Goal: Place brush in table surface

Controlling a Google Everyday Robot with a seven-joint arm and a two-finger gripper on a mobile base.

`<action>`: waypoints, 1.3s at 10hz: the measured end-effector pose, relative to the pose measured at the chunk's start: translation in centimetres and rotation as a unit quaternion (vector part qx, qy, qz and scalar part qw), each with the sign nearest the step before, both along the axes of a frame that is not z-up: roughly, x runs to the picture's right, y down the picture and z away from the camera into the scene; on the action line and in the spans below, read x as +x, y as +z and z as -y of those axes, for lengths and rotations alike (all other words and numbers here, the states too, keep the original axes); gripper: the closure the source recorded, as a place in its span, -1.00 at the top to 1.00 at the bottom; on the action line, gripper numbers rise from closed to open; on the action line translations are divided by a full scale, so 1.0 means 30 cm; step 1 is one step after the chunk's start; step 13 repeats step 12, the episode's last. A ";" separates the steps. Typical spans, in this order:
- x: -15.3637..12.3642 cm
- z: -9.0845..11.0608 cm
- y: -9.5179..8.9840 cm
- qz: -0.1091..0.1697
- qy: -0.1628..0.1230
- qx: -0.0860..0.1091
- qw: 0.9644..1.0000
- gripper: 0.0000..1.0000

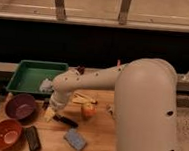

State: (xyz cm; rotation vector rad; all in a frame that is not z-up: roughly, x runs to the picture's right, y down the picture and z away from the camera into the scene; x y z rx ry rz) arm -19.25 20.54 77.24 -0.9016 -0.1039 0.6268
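Camera view shows a wooden table surface [99,141] with many small things on it. At the far left sit two bowls. The orange bowl [5,134] and the purple bowl [20,106] both look empty. Behind them is a green tray [35,76] with something small and pale near its right edge; I cannot tell what it is. A flat black block [31,138] lies beside the orange bowl.

Next comes the gripper [52,106], pointing down just above the table, right of the purple bowl. It is partly open, but I cannot tell if it grips anything. The brush [65,120] lies flat on the wood just beside it, with a small yellow thing [49,115] at its left end. A blue sponge [75,139] sits in front, and an orange fruit [88,110] sits to the right.

If the arm lifts carelessly, it could bump the brush and roll it, or knock the fruit or the purple bowl, because they sit so near.
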 end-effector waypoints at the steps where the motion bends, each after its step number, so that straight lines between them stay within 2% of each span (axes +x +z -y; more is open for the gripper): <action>1: 0.022 0.007 -0.009 -0.006 0.007 0.011 1.000 0.28; 4: 0.141 0.069 -0.108 -0.040 0.030 0.063 0.997 0.28; 6: 0.254 0.109 -0.171 -0.070 0.045 0.096 0.992 0.28; 8: 0.354 0.146 -0.226 -0.108 0.073 0.119 0.984 0.28; 9: 0.388 0.155 -0.243 -0.121 0.083 0.125 0.981 0.28; 10: 0.401 0.159 -0.251 -0.127 0.088 0.127 0.980 0.28; 13: 0.394 0.158 -0.253 -0.125 0.087 0.128 0.980 0.28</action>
